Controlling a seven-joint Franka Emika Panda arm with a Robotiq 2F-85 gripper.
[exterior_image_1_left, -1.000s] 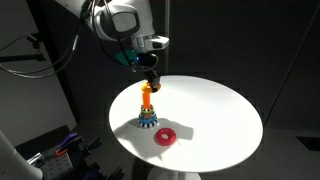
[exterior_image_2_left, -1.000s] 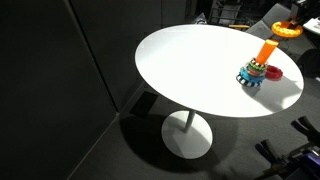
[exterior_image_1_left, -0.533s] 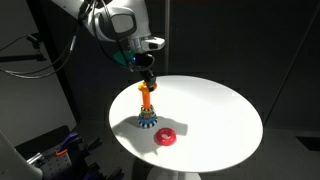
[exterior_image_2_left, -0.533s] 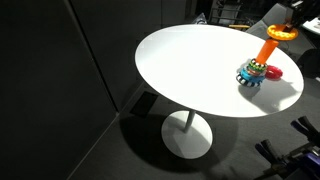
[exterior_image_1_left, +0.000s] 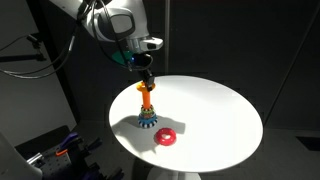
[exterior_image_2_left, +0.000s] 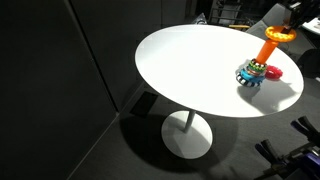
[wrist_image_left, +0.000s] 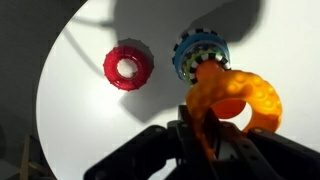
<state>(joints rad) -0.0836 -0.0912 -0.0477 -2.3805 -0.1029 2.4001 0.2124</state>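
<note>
- Across the middle of both exterior views stands a round white table (exterior_image_1_left: 215, 110) (exterior_image_2_left: 190, 70) on a single foot, with dark surroundings.
- Above its edge, a white robot arm (exterior_image_1_left: 110, 20) reaches down.
- At the arm's end, the gripper (exterior_image_1_left: 148, 80) is clamped on the rim of an orange ring (exterior_image_1_left: 146, 88) (exterior_image_2_left: 278, 34) (wrist_image_left: 240, 98).
- Below it, a stacking toy (exterior_image_1_left: 148, 122) (exterior_image_2_left: 251, 74) (wrist_image_left: 198, 55) stands upright on the table, with an orange peg (exterior_image_1_left: 148, 104) (exterior_image_2_left: 266, 50) rising from its multicoloured base.
- The orange ring sits at the peg's top; whether the tip is inside its hole cannot be told.
- Just beside the toy's base, a red ring (exterior_image_1_left: 165, 137) (exterior_image_2_left: 274, 72) (wrist_image_left: 128, 66) lies flat.
</note>
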